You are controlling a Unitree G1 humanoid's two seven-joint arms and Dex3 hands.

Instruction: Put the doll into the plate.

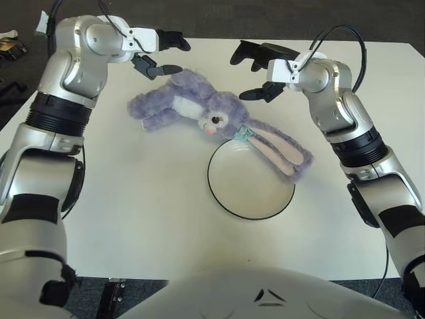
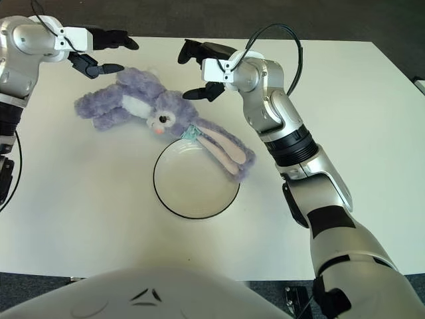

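Where doll (image 1: 199,113) lies, left robot hand (image 1: 161,54) above-left

Looks like a lab or test room — bare white tabletop (image 1: 133,219); dark carpeted floor (image 1: 219,16) around it

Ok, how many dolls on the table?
1. The doll lies across the table's middle, its ears over the plate rim, between the open left hand and right hand. None seems hidden.
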